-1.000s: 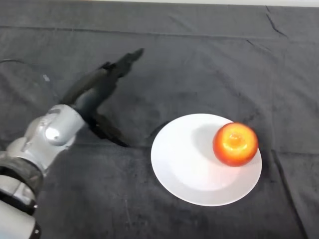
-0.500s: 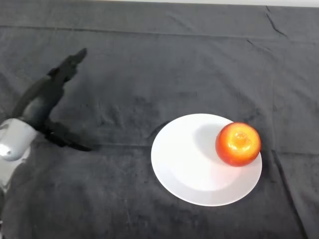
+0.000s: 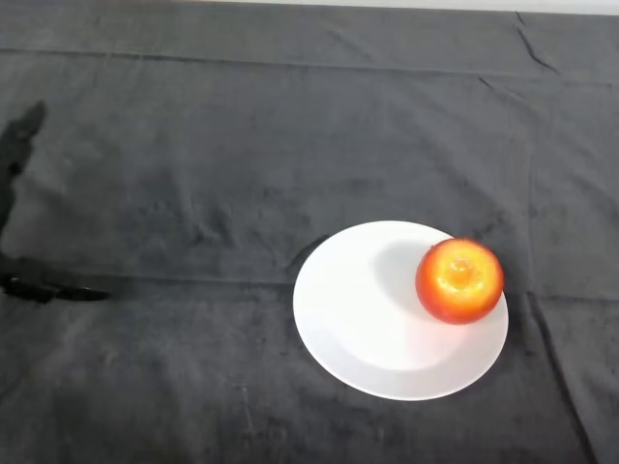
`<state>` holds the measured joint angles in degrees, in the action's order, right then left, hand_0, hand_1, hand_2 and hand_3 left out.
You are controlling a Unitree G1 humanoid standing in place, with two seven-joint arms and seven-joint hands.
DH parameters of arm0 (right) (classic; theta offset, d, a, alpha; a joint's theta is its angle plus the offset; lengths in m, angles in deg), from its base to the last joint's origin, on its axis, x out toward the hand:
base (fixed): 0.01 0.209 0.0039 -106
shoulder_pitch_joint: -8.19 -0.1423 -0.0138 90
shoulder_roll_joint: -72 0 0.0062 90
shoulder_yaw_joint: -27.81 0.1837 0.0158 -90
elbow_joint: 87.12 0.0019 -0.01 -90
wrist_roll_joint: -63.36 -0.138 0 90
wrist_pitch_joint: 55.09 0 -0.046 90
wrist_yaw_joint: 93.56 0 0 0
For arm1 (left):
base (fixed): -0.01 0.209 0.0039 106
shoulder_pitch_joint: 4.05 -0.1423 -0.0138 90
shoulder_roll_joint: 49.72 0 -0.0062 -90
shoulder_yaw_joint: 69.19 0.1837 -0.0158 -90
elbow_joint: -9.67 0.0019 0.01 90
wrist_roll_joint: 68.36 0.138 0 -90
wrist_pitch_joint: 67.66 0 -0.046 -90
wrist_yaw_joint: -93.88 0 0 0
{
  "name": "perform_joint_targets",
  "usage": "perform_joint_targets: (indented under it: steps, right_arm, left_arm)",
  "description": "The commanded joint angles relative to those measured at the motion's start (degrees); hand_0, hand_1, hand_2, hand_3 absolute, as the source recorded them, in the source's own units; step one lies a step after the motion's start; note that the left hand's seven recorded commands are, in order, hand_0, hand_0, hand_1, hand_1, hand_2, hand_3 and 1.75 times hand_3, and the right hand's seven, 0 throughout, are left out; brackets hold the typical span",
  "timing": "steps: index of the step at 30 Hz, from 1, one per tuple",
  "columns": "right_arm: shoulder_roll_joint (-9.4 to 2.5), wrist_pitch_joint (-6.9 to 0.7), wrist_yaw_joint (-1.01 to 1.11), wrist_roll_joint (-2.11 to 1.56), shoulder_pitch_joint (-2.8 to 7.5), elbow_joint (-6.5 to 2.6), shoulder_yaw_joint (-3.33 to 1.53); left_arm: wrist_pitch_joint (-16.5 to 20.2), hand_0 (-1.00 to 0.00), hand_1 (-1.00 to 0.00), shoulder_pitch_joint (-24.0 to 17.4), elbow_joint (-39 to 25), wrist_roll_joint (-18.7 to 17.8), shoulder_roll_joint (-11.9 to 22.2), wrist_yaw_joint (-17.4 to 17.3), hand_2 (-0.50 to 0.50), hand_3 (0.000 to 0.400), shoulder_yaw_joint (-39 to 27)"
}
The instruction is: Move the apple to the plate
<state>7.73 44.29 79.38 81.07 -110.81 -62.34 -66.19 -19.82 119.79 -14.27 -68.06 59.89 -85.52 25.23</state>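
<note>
At the far left edge I see only the tips of my left hand (image 3: 17,135), fingers and thumb spread wide apart and holding nothing, well away from the apple (image 3: 459,280), which sits on the right side of the white plate (image 3: 368,329) on the dark cloth (image 3: 290,126).

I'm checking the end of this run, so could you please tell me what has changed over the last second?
The left hand has pulled back toward the left edge, away from the plate; only its dark fingers show there now, spread and holding nothing. The apple has stayed on the plate's right side, and the plate has not moved.
</note>
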Motion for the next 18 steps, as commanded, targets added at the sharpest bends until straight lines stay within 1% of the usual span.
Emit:
perform_joint_targets:
  steps: [1, 10, 18]
  right_arm:
    - [-2.25, -0.24, 0.61, 0.87, 3.67, -2.06, -1.48]
    - [-2.25, -0.28, 0.62, 0.86, 3.7, -2.0, -1.47]
    - [-2.25, -0.31, 0.63, 0.85, 3.73, -1.95, -1.47]
  left_arm:
    - [-0.01, 0.0, 0.0, -2.61, 1.84, -1.68, 3.56, -0.3, 0.0, 0.0, -2.31]
    - [1.68, 0.0, 0.0, -4.72, 1.59, -5.53, 3.67, 0.42, 0.0, 0.0, -7.54]
    - [3.51, 0.0, 0.0, -7.02, 1.59, -9.42, 5.45, 0.19, 0.0, 0.0, -12.79]
